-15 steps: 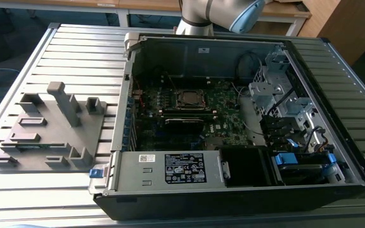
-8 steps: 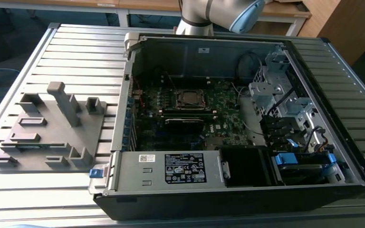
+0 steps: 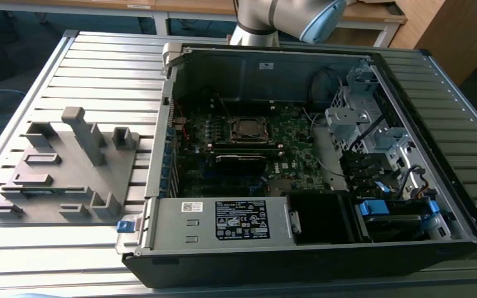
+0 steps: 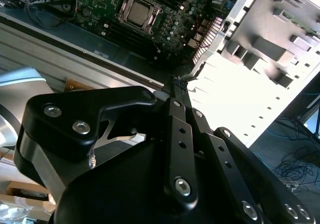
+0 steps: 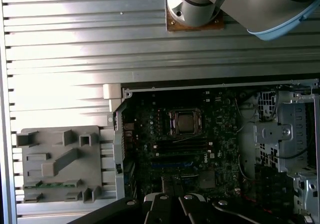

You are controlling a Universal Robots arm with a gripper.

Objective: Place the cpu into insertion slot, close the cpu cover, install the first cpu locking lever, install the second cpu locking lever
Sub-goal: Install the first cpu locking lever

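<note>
**Cpu seated in the socket, gripper empty and far above it**

The gripper (image 4: 177, 83) has its two black fingers (image 4: 172, 115) drawn together, and nothing is held between them; in the first wrist view the gripper (image 5: 171, 183) looks the same, with no part in its grasp. It hangs high over the open computer case (image 3: 305, 248) and is well apart from the socket; it touches nothing.

The cpu (image 4: 137, 12) lies flat inside the insertion slot (image 5: 170, 129), its dull silver-grey top facing up; in the exterior view the cpu (image 3: 247, 128) sits in the far half of the green circuit board (image 3: 297, 146), near the back wall of the case. The cpu cover (image 4: 152, 15) lies as a thin metal frame around the chip and appears to be down on it; whether the two locking levers are latched, I cannot tell.

The case lies on its side on a counter (image 3: 97, 62) of ribbed metal; a grey fixture (image 3: 64, 167) with several upright blocks rests on the counter just beside the case, at the exterior view's left. The arm (image 3: 288, 15) rises beyond the far end of the case.
</note>
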